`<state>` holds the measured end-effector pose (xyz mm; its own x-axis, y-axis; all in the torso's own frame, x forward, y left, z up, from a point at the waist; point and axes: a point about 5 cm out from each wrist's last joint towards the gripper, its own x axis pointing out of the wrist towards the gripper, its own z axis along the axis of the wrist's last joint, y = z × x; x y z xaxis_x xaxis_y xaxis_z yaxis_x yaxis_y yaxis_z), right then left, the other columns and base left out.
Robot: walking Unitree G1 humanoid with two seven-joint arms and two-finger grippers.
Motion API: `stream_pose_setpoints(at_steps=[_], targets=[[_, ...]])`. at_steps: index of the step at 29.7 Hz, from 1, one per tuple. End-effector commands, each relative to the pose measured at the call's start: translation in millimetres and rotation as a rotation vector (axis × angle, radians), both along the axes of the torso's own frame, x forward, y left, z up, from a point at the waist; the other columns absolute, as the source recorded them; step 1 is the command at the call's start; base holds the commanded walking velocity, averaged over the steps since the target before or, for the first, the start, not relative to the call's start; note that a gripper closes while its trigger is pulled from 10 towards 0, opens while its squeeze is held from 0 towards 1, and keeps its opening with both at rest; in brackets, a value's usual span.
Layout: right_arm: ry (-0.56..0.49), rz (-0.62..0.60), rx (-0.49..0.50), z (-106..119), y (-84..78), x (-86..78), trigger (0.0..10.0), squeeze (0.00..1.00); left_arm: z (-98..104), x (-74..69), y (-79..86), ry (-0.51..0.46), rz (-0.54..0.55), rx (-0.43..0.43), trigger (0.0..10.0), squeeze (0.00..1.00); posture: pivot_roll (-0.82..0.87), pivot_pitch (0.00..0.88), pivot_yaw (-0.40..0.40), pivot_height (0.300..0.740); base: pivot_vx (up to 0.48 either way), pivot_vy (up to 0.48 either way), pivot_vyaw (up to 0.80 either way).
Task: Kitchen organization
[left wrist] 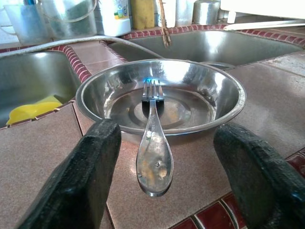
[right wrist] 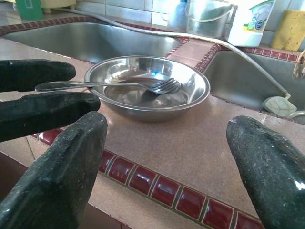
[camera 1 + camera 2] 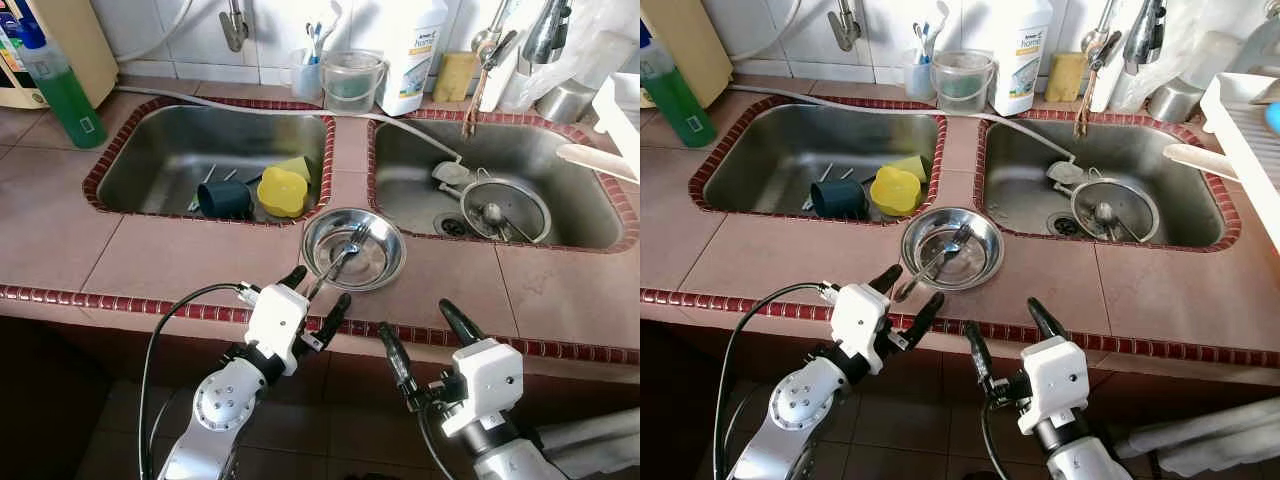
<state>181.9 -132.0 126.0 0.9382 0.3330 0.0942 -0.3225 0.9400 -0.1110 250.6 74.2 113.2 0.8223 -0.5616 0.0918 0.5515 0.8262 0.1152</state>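
— Claws?
— Left claw (image 3: 318, 296) released, fingers spread either side of the fork (image 1: 153, 138) handle at the desk (image 3: 180, 262) edge, not gripping. Right claw (image 3: 420, 335) released, just off the desk edge, holding nothing.

— Fork position?
— Tines inside the steel bowl (image 3: 385, 268), handle over the near rim.

— Beyond?
— 2 sinks: yellow cup (image 3: 282, 191) and dark cup (image 3: 223, 199) in the left sink (image 3: 160, 140); strainer (image 3: 505, 209) in the right.

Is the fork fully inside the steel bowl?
No. The silver fork has tines inside the round steel bowl; its handle overhangs the rim.
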Motion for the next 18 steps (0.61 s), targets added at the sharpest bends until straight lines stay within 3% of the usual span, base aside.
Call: stream_pose_setpoints(at_steps=[1, 18], targets=[[0.001, -0.002, -0.002, 1.7, 1.2, -2.5, 10.0, 0.00, -1.8, -0.3, -0.2, 0.001, -0.003, 0.000, 0.0, 0.00, -0.25, 0.171, 0.003, 0.740, 0.000, 0.000, 0.00], [-0.001, 0.002, 0.004, 2.3, 1.3, -3.9, 10.0, 0.00, -0.9, 0.2, -0.4, 0.003, -0.003, 0.000, 0.0, 0.00, -0.25, 0.173, 0.005, 0.740, 0.000, 0.000, 0.00]])
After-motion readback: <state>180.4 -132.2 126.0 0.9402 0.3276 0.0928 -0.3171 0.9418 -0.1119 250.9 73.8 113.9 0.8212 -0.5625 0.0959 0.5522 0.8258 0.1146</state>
